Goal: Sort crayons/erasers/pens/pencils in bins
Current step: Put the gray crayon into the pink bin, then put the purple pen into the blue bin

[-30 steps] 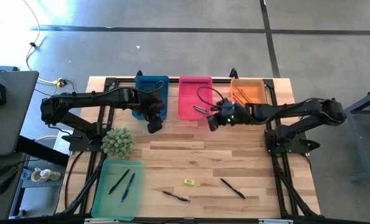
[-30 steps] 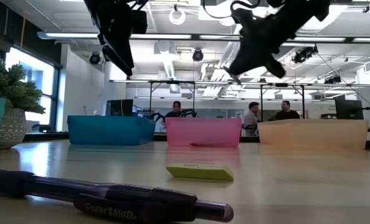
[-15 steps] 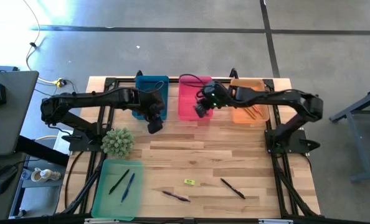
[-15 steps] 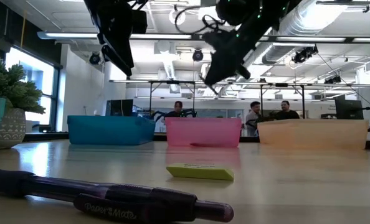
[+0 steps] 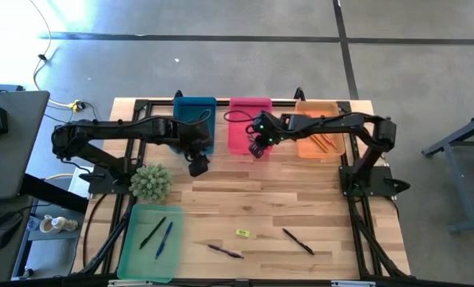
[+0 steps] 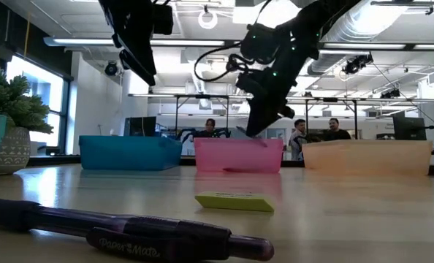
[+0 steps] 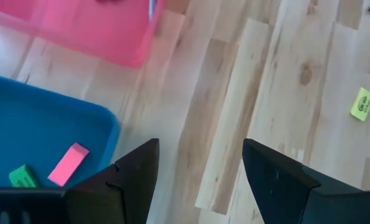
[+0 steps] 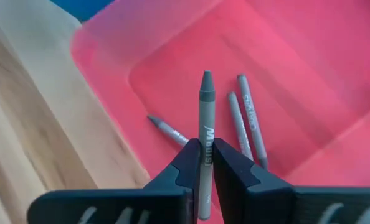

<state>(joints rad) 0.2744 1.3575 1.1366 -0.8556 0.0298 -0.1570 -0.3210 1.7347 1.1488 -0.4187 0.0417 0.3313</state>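
My right gripper (image 8: 200, 163) is shut on a grey crayon (image 8: 205, 112) and hangs over the pink bin (image 5: 249, 119), near its near edge (image 6: 237, 155). Three more grey crayons (image 8: 244, 121) lie on that bin's floor. My left gripper (image 5: 197, 166) stands open above the table beside the blue bin (image 7: 35, 137), its fingers (image 7: 135, 171) around nothing. A pink eraser (image 7: 68, 163) and a green eraser (image 7: 22, 176) lie in the blue bin. Orange pencils (image 5: 317, 123) rest in the orange bin. Two pens (image 5: 159, 235) lie in the mint bin. My right gripper pinches the crayon's wrapped shaft (image 8: 205, 142) between its two fingers. The crayon lies along the fingers, its pointed tip (image 8: 206, 76) sticking out beyond them. The fingers slant down from the table's right side. The crayon is lifted clear, tip down over the pink bin's floor.
On the table near its front edge lie a yellow-green eraser (image 5: 242, 233), a purple pen (image 5: 225, 251) and a black pen (image 5: 298, 241). A spiky green plant (image 5: 151, 182) stands at the left. People stand in the room beyond the table.
My right gripper has carried the crayon toward the table's left edge and down, from the gap between the pink and orange bins to just above the pink bin, rolling as it went. The crayon stays in its hold.
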